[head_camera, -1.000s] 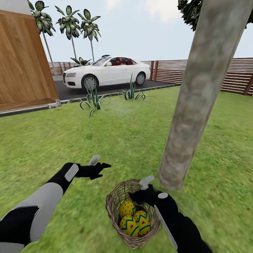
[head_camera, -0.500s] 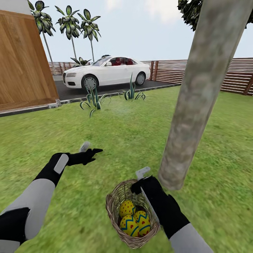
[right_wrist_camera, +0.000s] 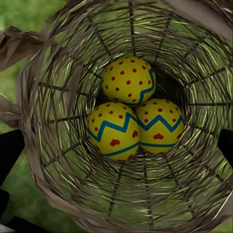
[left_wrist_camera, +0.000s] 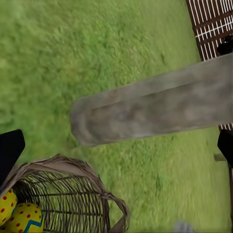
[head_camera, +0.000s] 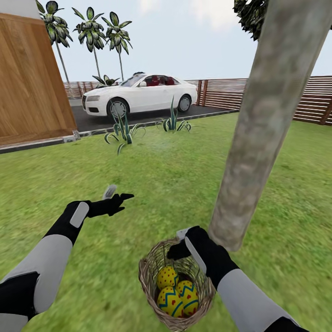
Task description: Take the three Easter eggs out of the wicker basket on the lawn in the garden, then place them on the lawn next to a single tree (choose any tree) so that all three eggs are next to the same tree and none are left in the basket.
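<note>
Three eggs lie together at the bottom of the basket, touching one another: one shows mostly red dots, the other two show blue zigzag bands as well. In the head view the eggs sit low inside the woven wall, none outside it. The basket stands upright on the lawn, just beside the foot of the tree, whose grey-brown trunk rises out of frame. In the left wrist view the basket rim and the trunk base are near each other, with a strip of grass between them.

Right pincer: poised over the far rim of the basket, pointing down into it. The right wrist view looks straight into the basket; dark fingertips appear at both edges of that view, well apart, so the pincer is spread wide and holds nothing.

Left pincer: held above bare grass, well apart from the basket, pointing toward the tree. Its dark fingertips stand at opposite edges of the left wrist view, so it is also spread and empty.

Background: white car on the driveway, wooden fence, palms, wooden wall.
</note>
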You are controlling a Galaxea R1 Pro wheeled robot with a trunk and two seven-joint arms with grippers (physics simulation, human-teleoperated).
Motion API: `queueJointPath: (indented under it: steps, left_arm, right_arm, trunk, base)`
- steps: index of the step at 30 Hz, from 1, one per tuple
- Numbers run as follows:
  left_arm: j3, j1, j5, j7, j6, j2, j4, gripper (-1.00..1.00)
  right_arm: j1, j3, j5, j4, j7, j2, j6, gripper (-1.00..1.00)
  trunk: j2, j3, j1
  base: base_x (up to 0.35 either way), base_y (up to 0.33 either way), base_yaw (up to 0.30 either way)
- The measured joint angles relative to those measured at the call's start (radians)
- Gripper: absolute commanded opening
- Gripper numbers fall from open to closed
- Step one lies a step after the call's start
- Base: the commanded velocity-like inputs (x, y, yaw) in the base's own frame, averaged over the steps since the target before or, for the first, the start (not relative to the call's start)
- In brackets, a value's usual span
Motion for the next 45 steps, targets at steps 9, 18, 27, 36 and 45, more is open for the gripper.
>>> queueJointPath:
  steps: [9, 18, 27, 36, 45]
  left_arm:
    - [-0.001, 0.0, 0.0, 0.0, 0.0, 0.0, 0.001, 1.0]
    - [-0.002, 0.0, -0.001, 0.0, 0.0, -0.017, 0.003, 1.0]
    - [0.0, 0.0, -0.002, 0.005, -0.002, -0.028, 0.006, 1.0]
    - [0.0, 0.0, -0.002, 0.005, -0.002, -0.028, 0.007, 1.0]
    - [0.0, 0.0, -0.002, 0.005, -0.002, -0.028, 0.008, 1.0]
  right_arm:
    - [0.0, -0.001, -0.018, 0.029, 0.0, -0.001, 0.001, 1.0]
    - [0.0, -0.001, -0.017, 0.054, 0.0, -0.007, -0.003, 1.0]
    - [0.005, 0.001, -0.014, 0.092, 0.0, -0.003, -0.01, 1.0]
    - [0.008, 0.001, -0.014, 0.094, 0.0, -0.001, -0.01, 1.0]
    - [0.01, 0.001, -0.014, 0.095, 0.0, -0.002, -0.01, 1.0]
  trunk:
    - [0.0, 0.0, 0.0]
    - [-0.035, -0.016, 0.019]
    - [-0.098, -0.044, 0.054]
    - [-0.161, -0.072, 0.088]
    - [-0.224, -0.1, 0.123]
  base:
    - [0.013, 0.004, 0.0]
    - [0.0, 0.0, 0.0]
    - [0.0, 0.0, 0.0]
    - [0.0, 0.0, 0.0]
    - [0.0, 0.0, 0.0]
